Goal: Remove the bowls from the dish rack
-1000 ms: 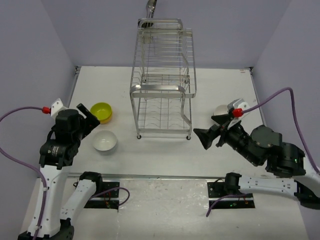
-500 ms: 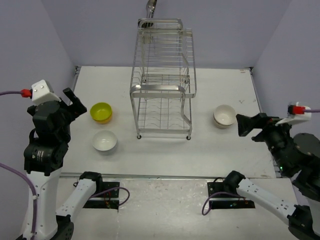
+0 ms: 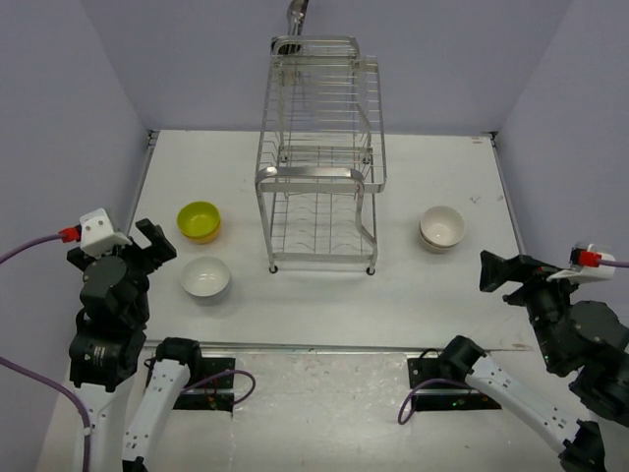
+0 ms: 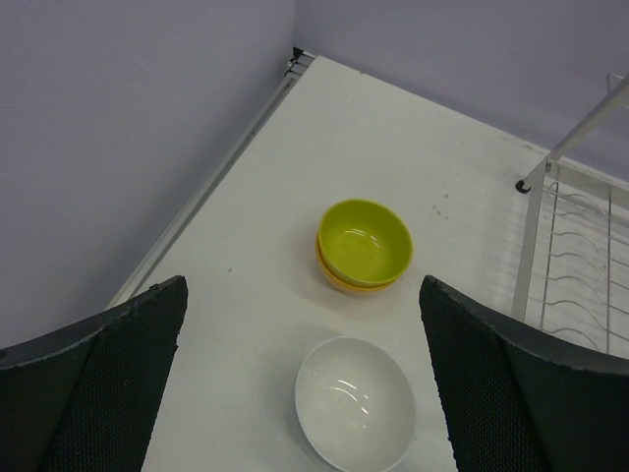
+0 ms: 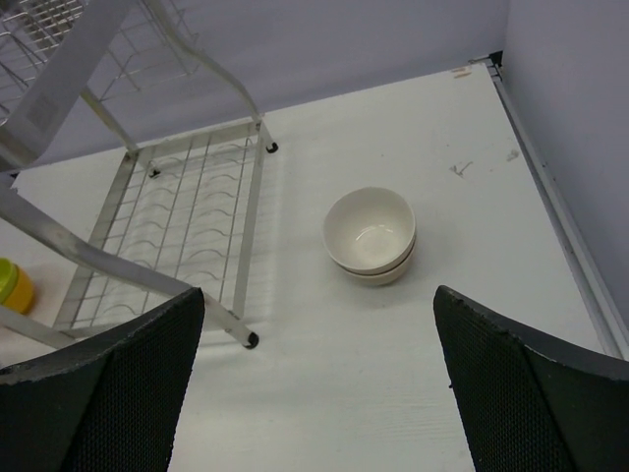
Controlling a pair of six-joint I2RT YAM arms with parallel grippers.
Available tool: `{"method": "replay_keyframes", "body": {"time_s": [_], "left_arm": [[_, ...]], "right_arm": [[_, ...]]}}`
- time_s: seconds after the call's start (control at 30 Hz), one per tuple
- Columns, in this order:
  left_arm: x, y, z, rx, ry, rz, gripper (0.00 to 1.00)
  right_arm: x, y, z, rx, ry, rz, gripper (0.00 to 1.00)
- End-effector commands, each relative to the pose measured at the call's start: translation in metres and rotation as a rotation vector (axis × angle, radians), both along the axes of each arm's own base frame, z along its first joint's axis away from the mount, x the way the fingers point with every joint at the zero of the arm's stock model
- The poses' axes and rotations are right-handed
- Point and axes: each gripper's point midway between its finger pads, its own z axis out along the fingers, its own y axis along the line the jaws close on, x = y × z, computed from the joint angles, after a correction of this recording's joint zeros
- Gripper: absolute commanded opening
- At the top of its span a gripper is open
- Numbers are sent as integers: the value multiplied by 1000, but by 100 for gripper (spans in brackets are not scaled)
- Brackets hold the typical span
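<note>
Five small glossy round bowls in all, every one on the white bench [image 3: 442, 295]; none seen in the tall two-tier chrome wire dish rack [image 3: 316, 167]. Rack stands mid-bench, toward the back wall. Both tiers look like bare wire in the top view and in the parts the wrist cams catch. Judgement: unloading looks done, or v. near it.

Contents/stacking:
- L of rack: lime green bowl [image 4: 365, 240] sits upright inside orange-yellow bowl [image 4: 346, 284]; only the rim edge of the latter shows. Green one is empty.
- Also L: a single white bowl [image 4: 355, 403], upright and empty, on the arms' side of that pair, close to it but not touching.
- R of rack: upper white bowl [image 5: 370, 229] seated in lower white bowl [image 5: 373, 275]; upper one is empty.

Nesting prob. saves bench space and keeps each arm's drop zone on its own side (my reading only).

L end effector [image 3: 152, 242]: jaws spread wide, nothing btw them. It hangs over the near-L bench, wrist cam looking down on the 3 L bowls. R end effector [image 3: 494, 272]: jaws also spread wide, holding nothing, near the R edge, well clear of the white stack. Both arms are apart from rack and bowls; the posture reads as parked, not reaching.
</note>
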Motion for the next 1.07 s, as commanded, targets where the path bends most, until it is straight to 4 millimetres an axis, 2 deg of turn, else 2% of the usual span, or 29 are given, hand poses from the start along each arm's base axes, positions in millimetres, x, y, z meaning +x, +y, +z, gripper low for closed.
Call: {"method": "replay_keyframes", "body": {"time_s": [0.0, 0.03, 0.07, 0.13, 0.27, 1.03], "left_arm": [[2, 0, 12, 11, -77, -5, 100], [0, 0, 10, 6, -89, -6, 100], [4, -3, -5, 13, -64, -25, 100], [3, -4, -3, 22, -117, -37, 100], [0, -3, -12, 32, -129, -34, 100], [2, -6, -18, 36, -134, -49, 100]], "right_arm": [[14, -2, 6, 18, -38, -78, 99], [16, 0, 0, 2, -32, -78, 99], [18, 2, -1, 3, -37, -78, 99], [21, 5, -2, 7, -44, -76, 99], [27, 10, -7, -31, -42, -72, 99], [27, 2, -15, -18, -25, -125, 99]]}}
